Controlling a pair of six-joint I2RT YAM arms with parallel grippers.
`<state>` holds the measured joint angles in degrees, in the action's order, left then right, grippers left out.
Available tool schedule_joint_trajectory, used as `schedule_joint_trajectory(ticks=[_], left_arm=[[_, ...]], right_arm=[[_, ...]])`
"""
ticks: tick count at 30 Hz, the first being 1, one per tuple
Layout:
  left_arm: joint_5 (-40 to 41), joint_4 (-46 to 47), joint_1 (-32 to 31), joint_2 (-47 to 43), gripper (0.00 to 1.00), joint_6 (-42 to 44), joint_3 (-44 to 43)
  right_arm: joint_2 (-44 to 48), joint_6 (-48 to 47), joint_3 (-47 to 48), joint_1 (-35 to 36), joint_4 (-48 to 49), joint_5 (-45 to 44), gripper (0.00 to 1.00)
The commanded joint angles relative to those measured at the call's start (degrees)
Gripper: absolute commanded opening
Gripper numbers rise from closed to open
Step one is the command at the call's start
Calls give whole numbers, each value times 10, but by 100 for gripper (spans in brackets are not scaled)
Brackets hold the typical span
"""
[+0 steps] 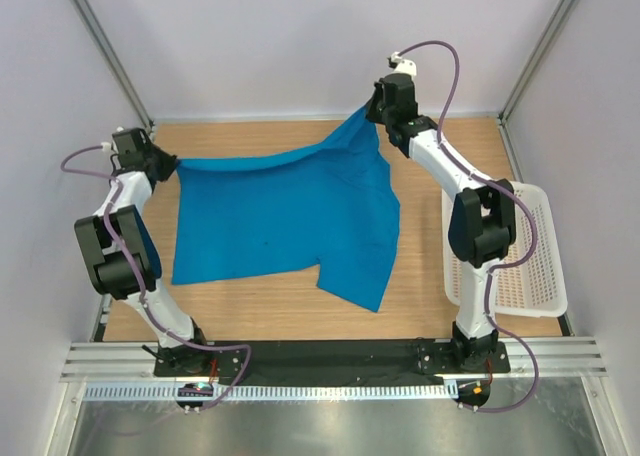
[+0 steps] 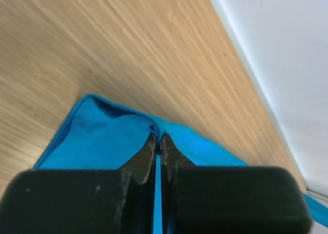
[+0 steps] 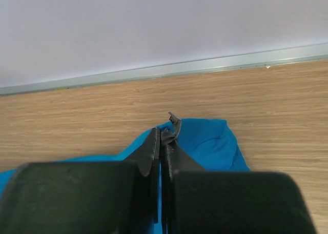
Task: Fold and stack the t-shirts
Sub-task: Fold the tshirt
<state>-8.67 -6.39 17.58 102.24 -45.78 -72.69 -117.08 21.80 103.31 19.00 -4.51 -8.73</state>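
Wooden table (image 1: 250, 311) holds one soft bright blue t-shirt (image 1: 280, 216), spread out, not folded yet. Left gripper (image 1: 174, 162) and right gripper (image 1: 368, 112) each pinch a far corner tight. Nothing is stacked.

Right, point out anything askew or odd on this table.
The plain bright blue cloth t-shirt is not flat: the right gripper pinches one far corner raised off the wooden table, the left gripper the other, so the far edge sags between them. The white plastic lattice basket sits slanted at the right edge.
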Motion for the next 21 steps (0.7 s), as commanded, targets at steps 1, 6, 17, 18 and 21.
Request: schedule_joint_trajectory(ticks=[1, 6, 17, 18, 21], left_arm=[[-44, 12, 17, 16, 0, 13, -40], [-76, 0, 32, 40, 0, 12, -55], [-139, -178, 43, 125, 0, 51, -138], [-137, -194, 42, 125, 0, 53, -136], [-127, -229, 42, 121, 0, 66, -137]], right_arm=[[19, -11, 42, -2, -24, -10, 1], [44, -6, 34, -6, -58, -17, 1], [84, 108, 40, -7, -292, -7, 1], [86, 112, 37, -7, -317, -6, 1], [86, 127, 40, -12, -376, -6, 1]])
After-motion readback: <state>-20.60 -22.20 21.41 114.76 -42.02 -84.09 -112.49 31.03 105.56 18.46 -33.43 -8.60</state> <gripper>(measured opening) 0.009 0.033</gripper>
